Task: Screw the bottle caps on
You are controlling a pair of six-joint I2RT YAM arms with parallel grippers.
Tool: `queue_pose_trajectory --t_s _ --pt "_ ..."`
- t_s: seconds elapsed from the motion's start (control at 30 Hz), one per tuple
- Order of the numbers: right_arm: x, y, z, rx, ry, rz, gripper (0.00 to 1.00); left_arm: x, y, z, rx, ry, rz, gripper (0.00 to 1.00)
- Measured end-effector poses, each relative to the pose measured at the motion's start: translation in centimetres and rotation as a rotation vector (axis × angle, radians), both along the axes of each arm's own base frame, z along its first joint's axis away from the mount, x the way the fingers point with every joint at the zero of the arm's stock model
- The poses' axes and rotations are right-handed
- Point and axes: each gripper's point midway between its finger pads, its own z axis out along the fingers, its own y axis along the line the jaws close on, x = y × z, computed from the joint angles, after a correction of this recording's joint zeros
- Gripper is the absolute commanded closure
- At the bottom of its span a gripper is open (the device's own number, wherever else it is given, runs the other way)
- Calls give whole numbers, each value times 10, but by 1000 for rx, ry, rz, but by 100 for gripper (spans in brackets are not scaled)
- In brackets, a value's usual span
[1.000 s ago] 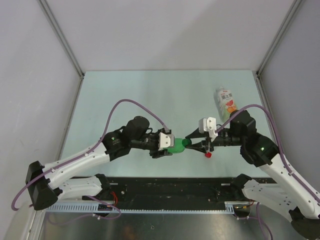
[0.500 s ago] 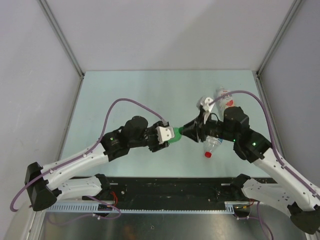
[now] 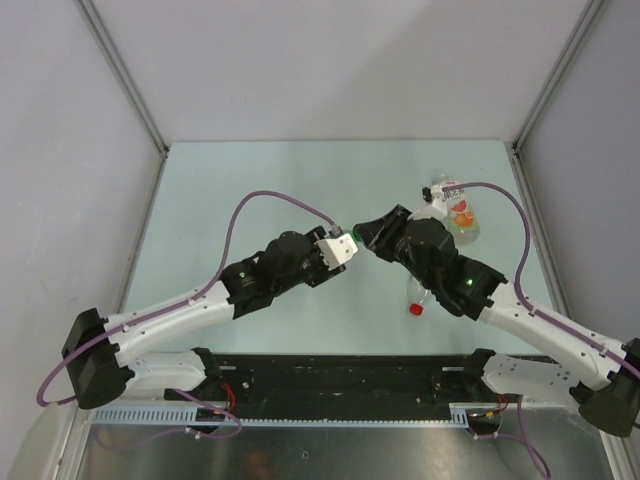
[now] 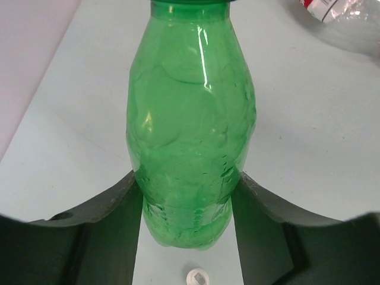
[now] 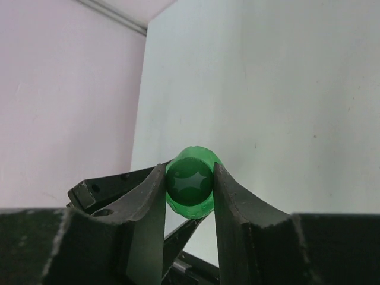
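Note:
My left gripper (image 3: 338,250) (image 4: 187,178) is shut on the lower body of the small green bottle (image 4: 193,119), held off the table. In the top view only a sliver of that bottle (image 3: 352,238) shows. My right gripper (image 3: 362,236) (image 5: 189,172) meets it at the neck end and is shut on the green cap (image 5: 190,181), seen top-on between the fingers. A white cap (image 4: 198,277) lies on the table under the bottle. A slim clear bottle (image 3: 421,293) with a red cap (image 3: 415,309) lies partly under my right arm.
A wider clear bottle (image 3: 457,212) (image 4: 338,10) with a white and red label lies at the back right, near the right wall. Grey walls close in the pale table (image 3: 250,190) on three sides. The arm bases and a black rail (image 3: 340,375) line the near edge.
Both arms have carried the green bottle toward the back. The right gripper has turned over and shut on the green cap. The slim bottle under the right arm has come further into view.

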Motion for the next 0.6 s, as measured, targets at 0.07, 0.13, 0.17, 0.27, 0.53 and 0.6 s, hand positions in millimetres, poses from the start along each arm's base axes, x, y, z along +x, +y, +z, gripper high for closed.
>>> queue_pose_trajectory --t_s 0.07,0.13,0.17,0.27,0.53,0.6 --pt "3 -2 4 8 -17 -20 43 3 -2 3 -13 -15 7 100" --pt "3 -2 10 7 -44 -12 13 5 -5 5 -31 -26 11 100" --pt "2 -3 14 1 -63 9 7 6 -5 7 -41 -32 17 100" --pt "-6 -6 32 -62 -189 145 1 7 -5 7 -63 -37 14 100" --pt "-65 -24 62 -383 -699 631 4 -33 -16 2 -101 32 -203 100" --pt "-91 -28 56 -467 -826 776 4 -45 -18 4 -112 43 -271 100"
